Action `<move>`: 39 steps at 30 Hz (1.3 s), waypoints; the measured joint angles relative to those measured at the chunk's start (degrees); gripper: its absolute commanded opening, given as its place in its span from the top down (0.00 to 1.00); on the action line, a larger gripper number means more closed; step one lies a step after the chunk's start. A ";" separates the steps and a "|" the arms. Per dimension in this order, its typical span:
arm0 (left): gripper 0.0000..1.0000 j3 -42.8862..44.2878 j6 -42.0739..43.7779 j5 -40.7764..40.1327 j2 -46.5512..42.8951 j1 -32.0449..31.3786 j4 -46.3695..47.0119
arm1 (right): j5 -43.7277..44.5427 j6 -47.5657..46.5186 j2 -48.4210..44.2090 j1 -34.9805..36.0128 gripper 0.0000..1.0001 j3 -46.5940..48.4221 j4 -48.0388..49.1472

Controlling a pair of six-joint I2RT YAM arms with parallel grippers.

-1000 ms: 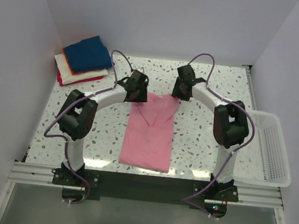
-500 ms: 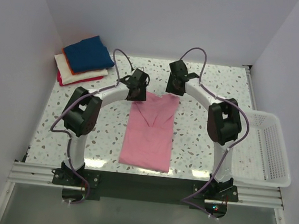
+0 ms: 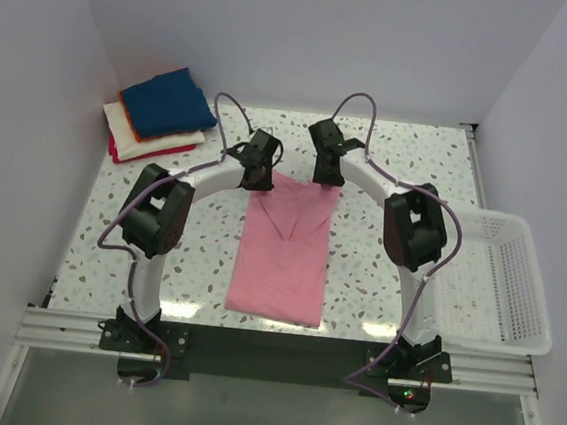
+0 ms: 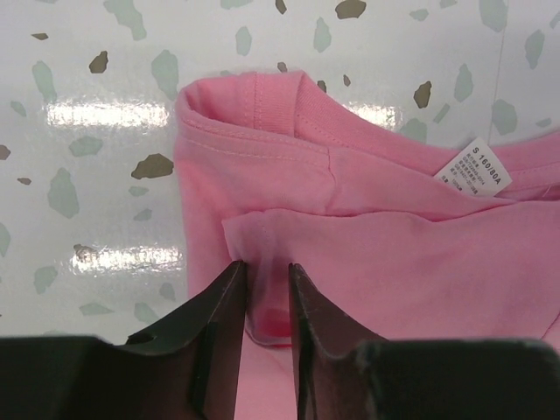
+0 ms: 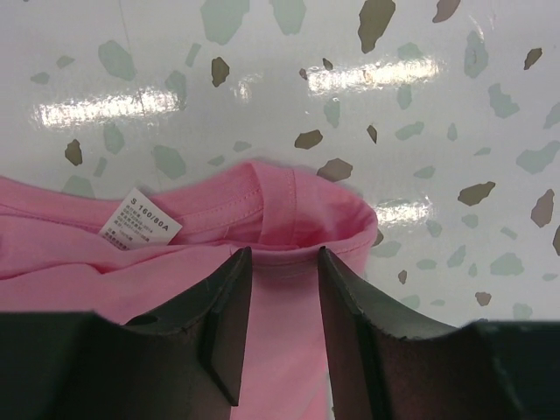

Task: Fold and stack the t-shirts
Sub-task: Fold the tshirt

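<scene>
White terrazzo table (image 3: 198, 265), grey and brown flecks, glossy top. Light glared off it in bright patches (image 4: 109, 114). Plain pale back wall (image 3: 311, 34); left wall (image 3: 19, 147) and right wall (image 3: 564, 119) closed in table on both sides. White mesh basket (image 3: 532, 297) sat at table's right edge. Aluminium rail (image 3: 61, 330) ran along near edge, black plate (image 3: 271, 347) at middle. Grey surface (image 3: 264, 412) lay below.

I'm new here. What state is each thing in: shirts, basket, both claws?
pink t-shirt: flat on the table, sides folded in, not yet stacked
folded shirts: piled at the far left, navy on top
basket: at the right edge, nothing visible inside
left gripper: nearly shut, closing over the shirt's collar end
right gripper: open, straddling the collar's other corner
</scene>
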 measured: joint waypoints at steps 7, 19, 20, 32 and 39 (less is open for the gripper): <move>0.82 -0.09 0.04 1.49 0.00 0.22 1.05 | 0.74 -0.48 0.83 0.24 0.89 0.28 -0.48; 0.97 -3.23 0.00 2.95 -4.24 0.28 3.02 | 0.87 -0.57 1.07 0.24 1.00 0.90 -1.42; 0.98 -3.65 -0.02 2.95 -4.98 0.28 3.39 | 0.85 -0.57 1.03 0.24 1.00 0.90 -1.38; 1.00 -10.56 -0.31 2.67 -13.11 1.18 4.92 | 0.50 -0.63 0.33 0.35 0.76 0.85 -1.27; 1.00 -14.45 -0.63 2.40 -16.09 1.40 5.77 | 0.46 -0.66 -0.98 0.48 0.70 0.31 -1.18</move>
